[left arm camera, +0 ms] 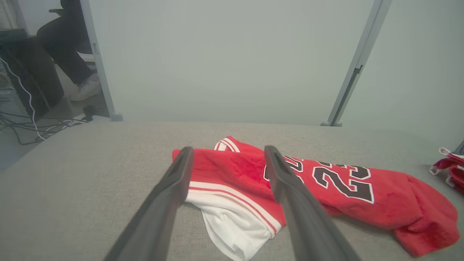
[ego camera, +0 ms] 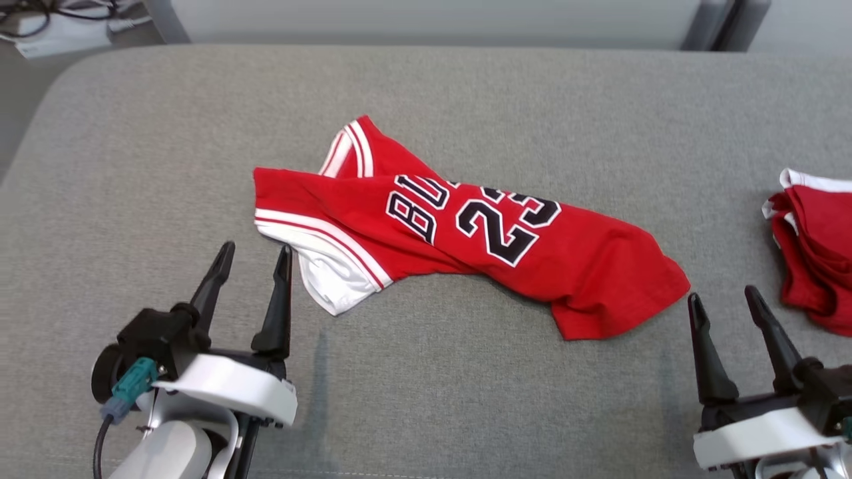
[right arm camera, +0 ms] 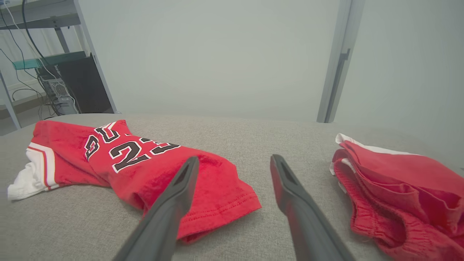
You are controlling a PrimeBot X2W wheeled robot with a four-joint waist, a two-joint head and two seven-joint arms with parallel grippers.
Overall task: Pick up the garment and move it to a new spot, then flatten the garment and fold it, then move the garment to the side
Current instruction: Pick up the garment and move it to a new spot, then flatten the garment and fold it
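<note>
A red jersey (ego camera: 479, 246) with white trim and the number 23 lies crumpled across the middle of the grey cushion (ego camera: 426, 100). Its white-edged end points left, its red hem right. My left gripper (ego camera: 256, 256) stands open just left of the white corner, fingers empty. The left wrist view shows the jersey (left arm camera: 326, 188) just beyond the open fingers (left arm camera: 174, 181). My right gripper (ego camera: 725, 299) is open beside the red hem, holding nothing. In the right wrist view the hem (right arm camera: 217, 195) lies by the left finger.
A second pile of red cloth (ego camera: 815, 246) sits at the cushion's right edge, close to my right gripper, and shows as red folds (right arm camera: 398, 188) in the right wrist view. A person's legs (left arm camera: 69, 54) and cables (left arm camera: 36, 127) are beyond the cushion's far left. A pale wall stands behind.
</note>
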